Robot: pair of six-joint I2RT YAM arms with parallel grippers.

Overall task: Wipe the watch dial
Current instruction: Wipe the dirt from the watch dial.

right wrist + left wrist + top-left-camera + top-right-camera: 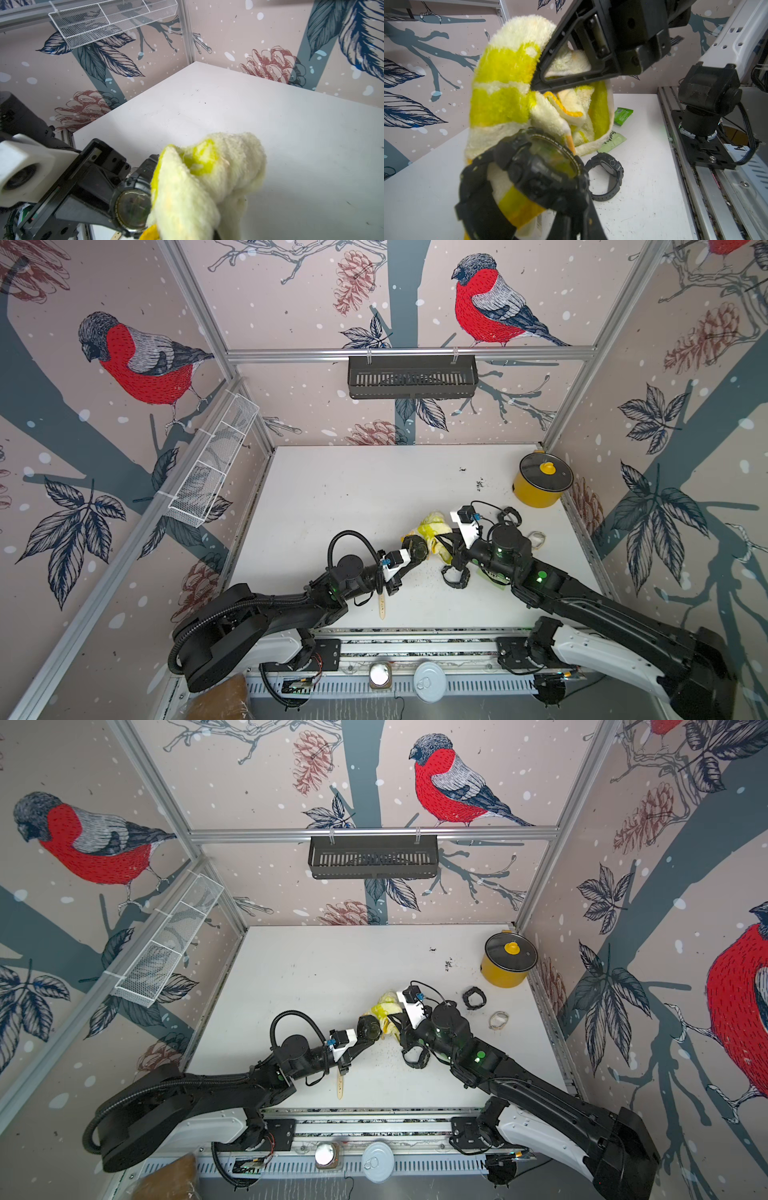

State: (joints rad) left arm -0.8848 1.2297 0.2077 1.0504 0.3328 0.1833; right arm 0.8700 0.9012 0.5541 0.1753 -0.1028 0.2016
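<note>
At my controls, the left gripper [365,1031] gripped the black watch [548,166] clear of the white table [353,497], near its front middle, dial [133,209] toward the right gripper [449,545], which clenched a yellow-and-white cloth [207,176] whose fold touched the dial's rim

In the right wrist view the cloth [207,176] covers one edge of the dial [133,209] of the held watch [127,184] and hides most of the right gripper [538,86]. In the left wrist view that watch is blurred, and the cloth hides part of two green packets [623,113]. In both top views the left arm [332,593] covers the far end of a tan strip [381,608], and the far specks [480,484] are too small to tell.
</note>
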